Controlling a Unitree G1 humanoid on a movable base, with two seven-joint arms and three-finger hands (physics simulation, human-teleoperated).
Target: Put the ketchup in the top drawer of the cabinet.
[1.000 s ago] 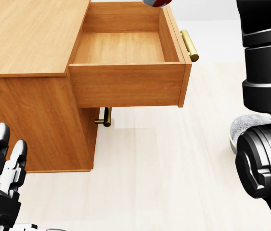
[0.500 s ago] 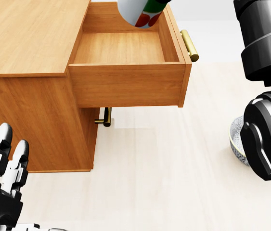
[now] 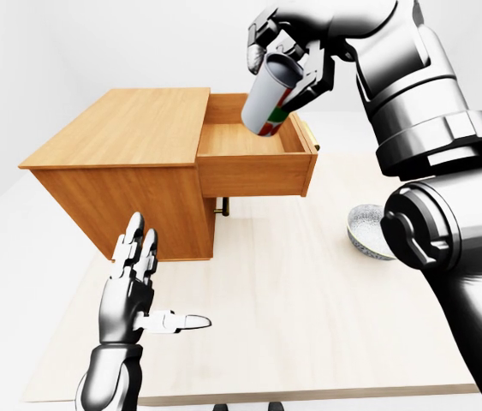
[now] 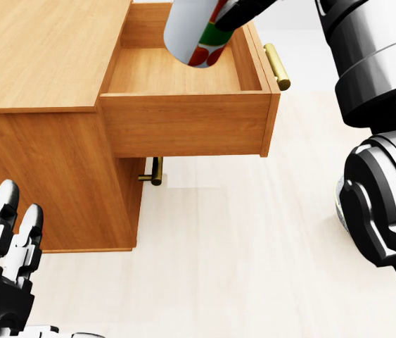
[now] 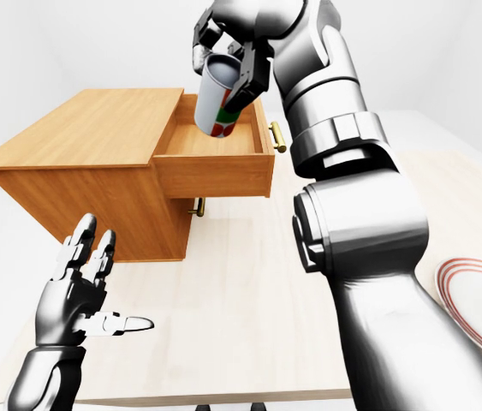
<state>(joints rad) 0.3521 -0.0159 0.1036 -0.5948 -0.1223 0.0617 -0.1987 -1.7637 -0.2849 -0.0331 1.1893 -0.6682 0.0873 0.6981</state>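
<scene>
Dropping lower since a second ago: ketchup (image 4: 194,32), then only a sliver at the head view's top edge, now hanging tilted over the open top drawer (image 4: 183,70), base end pointing down into it. Idling nearest, low on the left: left hand (image 3: 133,291), fingers spread, holding nothing, well apart from the cabinet (image 3: 129,171). Clamping around the bottle's upper end farther off: right hand (image 3: 290,53), fingers closed round it. Looking rigid, smooth-sided and probably light, so likely slipping if the grip loosens; gripping across the body seeming soundest. Leaving open room inside the bare drawer, though side walls and far wall standing close. Sitting off right: bowl (image 3: 369,231).
</scene>
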